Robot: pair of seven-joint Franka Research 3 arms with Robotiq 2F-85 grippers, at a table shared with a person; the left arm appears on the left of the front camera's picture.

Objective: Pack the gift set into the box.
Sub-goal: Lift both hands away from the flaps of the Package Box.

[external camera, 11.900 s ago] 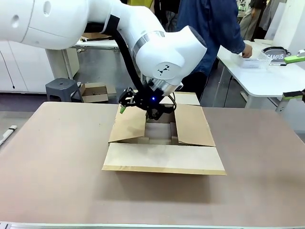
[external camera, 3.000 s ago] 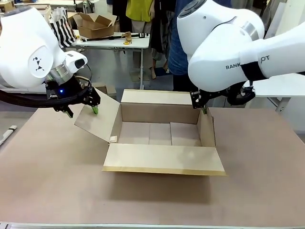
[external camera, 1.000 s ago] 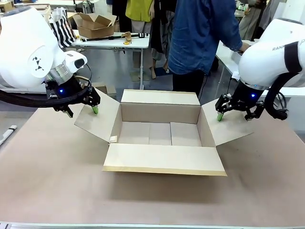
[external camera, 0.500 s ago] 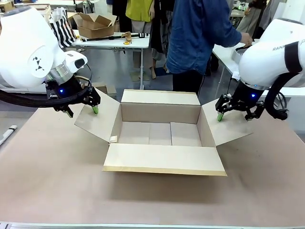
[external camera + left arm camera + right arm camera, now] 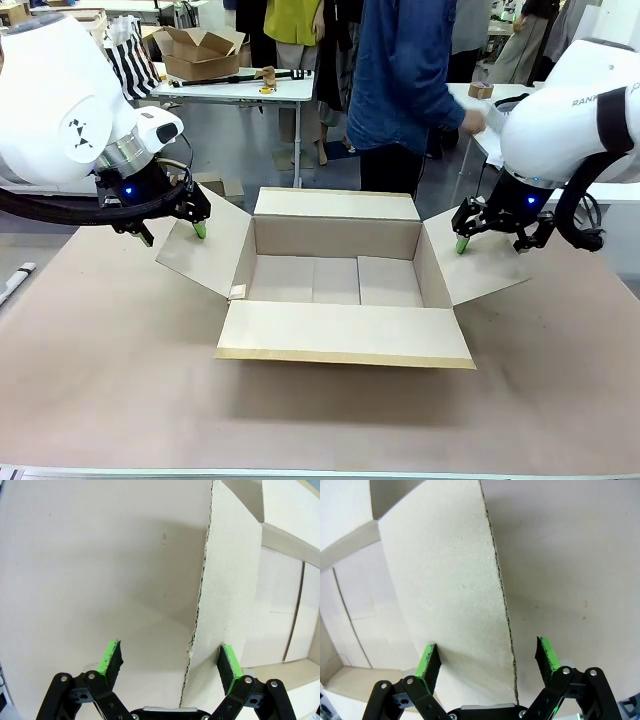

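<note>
The box (image 5: 340,290) stands open in the middle of the brown table, all four flaps spread outward, its inside bare. My left gripper (image 5: 175,232) is open astride the edge of the left flap (image 5: 220,580), which runs up between the green fingers (image 5: 112,659). On the other side my right gripper (image 5: 490,241) is open the same way around the edge of the right flap (image 5: 450,580). Neither pair of jaws is clamped on the cardboard. The gift set is out of view.
A person in a blue top (image 5: 405,80) stands just behind the box, one hand (image 5: 472,118) stretched toward a white side table at the right. Wide bare tabletop (image 5: 110,360) lies in front of and beside the box. A farther table carries another carton (image 5: 200,52).
Earlier my arms swung the side flaps outward, left one first, then the right. Over the last second both arms stay put; the person's hand shifts at the side table.
</note>
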